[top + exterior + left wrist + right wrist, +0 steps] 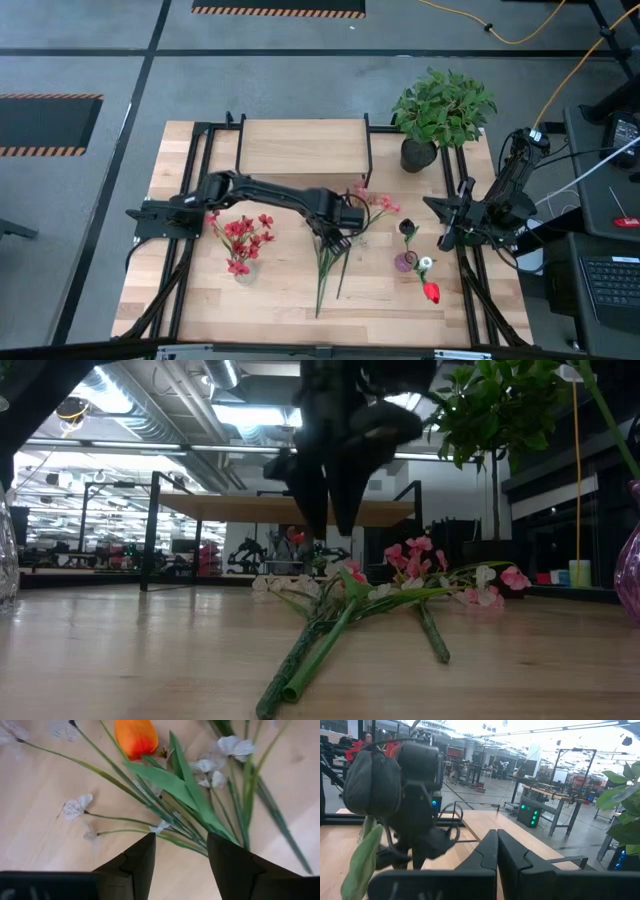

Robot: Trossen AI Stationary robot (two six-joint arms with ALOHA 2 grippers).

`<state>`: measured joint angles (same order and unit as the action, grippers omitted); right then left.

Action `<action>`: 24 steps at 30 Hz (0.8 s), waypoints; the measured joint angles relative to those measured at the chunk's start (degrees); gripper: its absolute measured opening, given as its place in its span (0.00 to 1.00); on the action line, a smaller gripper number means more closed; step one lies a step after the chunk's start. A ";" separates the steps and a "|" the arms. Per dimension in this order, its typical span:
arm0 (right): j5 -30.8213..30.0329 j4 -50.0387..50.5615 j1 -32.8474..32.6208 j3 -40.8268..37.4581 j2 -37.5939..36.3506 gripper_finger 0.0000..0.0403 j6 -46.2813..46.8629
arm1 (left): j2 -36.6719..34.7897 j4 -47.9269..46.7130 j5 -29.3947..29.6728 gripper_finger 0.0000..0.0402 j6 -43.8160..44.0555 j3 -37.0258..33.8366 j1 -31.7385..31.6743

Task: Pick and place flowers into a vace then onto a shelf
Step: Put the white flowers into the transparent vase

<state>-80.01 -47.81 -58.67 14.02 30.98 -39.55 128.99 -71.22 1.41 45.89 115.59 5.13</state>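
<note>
Left arm over loose stems, mid-table.
I see the shelf point(303, 146) at the table's far edge; the flowers point(330, 262) lie flat; left gripper point(181, 851) spread above them, holding nothing; right gripper point(497, 851) closed, empty.

My left gripper point(181, 851): black fingers. Flowers point(190, 795) under it: green stems & leaves, orange tulip point(136, 736), pale white blooms, pink ones too. Table point(280, 290): light wood. Shelf point(300, 146): light board w/ black frame. Potted plant point(443, 105): green, black pot.
</note>
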 joint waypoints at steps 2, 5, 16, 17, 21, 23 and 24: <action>-0.01 -0.02 0.02 0.00 -0.02 0.01 0.00 | 0.97 -0.15 0.00 0.43 -0.04 0.00 -0.02; 0.00 -0.02 0.02 0.00 -0.01 0.01 0.02 | 2.00 -0.39 0.02 0.43 -0.13 0.00 -0.02; 0.00 0.07 0.01 0.00 -0.02 0.01 0.02 | 4.18 -0.19 0.86 0.43 -0.11 -0.02 -0.02; 0.00 0.09 0.01 0.00 -0.02 0.01 0.02 | 4.37 0.00 1.16 0.43 -0.13 0.04 -0.02; 0.00 0.09 0.02 0.00 -0.02 0.01 0.02 | 5.21 0.35 1.69 0.43 -0.11 -0.03 -0.02; 0.00 0.11 0.02 0.00 0.00 0.01 0.02 | 5.63 0.89 1.70 0.43 -0.12 0.00 -0.03; 0.00 0.09 0.01 0.00 -0.02 0.01 0.03 | 5.80 0.82 1.68 0.43 -0.13 -0.01 -0.02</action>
<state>-80.01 -47.72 -58.66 14.02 30.96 -39.53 134.78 -70.40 3.09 45.76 115.58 5.10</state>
